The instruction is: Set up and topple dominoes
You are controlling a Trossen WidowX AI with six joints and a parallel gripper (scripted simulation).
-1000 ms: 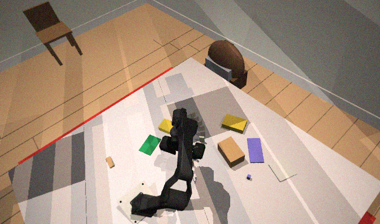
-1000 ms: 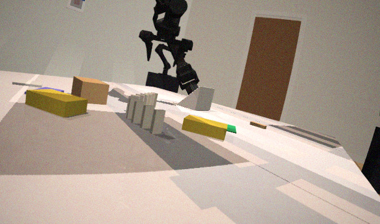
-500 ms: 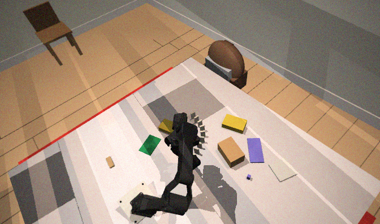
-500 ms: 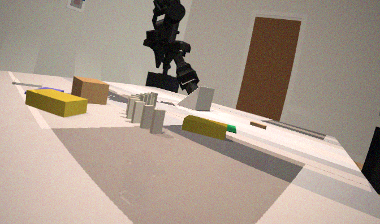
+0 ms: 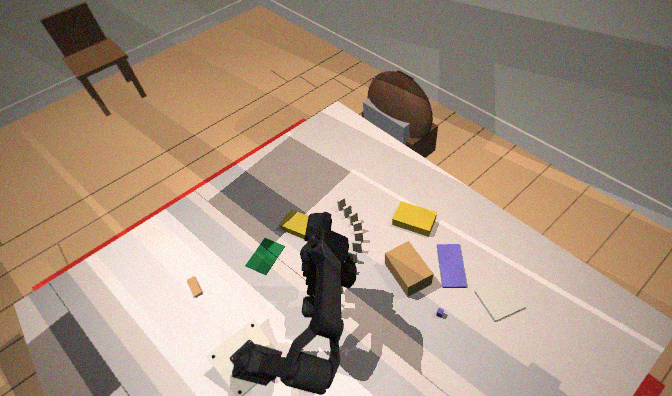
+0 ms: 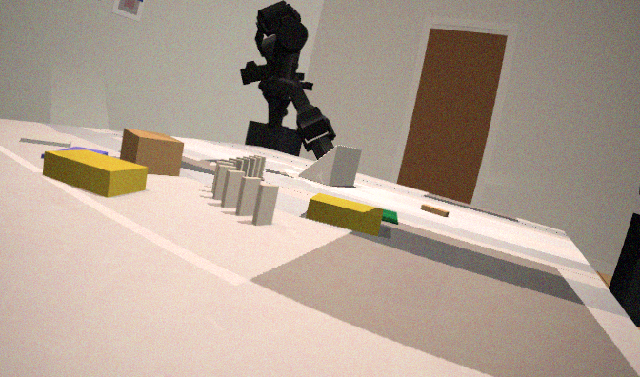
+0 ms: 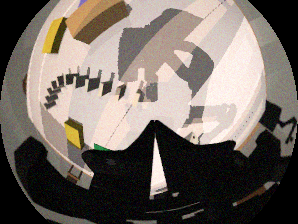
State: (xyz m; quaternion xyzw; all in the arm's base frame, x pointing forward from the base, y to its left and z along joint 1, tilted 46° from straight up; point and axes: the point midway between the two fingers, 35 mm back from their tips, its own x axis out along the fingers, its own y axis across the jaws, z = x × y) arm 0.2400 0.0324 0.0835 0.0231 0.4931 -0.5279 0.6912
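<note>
A curved row of several thin grey dominoes stands upright. In the top view the arm covers part of its near end. In the wrist view the row curves from the left towards the middle, and its near-end domino stands a little beyond and left of the fingertips in the picture. My gripper is shut with its tips together and nothing between them. It is above the table near that end of the row, touching no domino that I can see. I see no loose domino lying on the table.
A yellow block and a green sheet lie left of the row in the top view. Another yellow block, a brown block and a purple slab lie right. A pale wedge stands near the arm.
</note>
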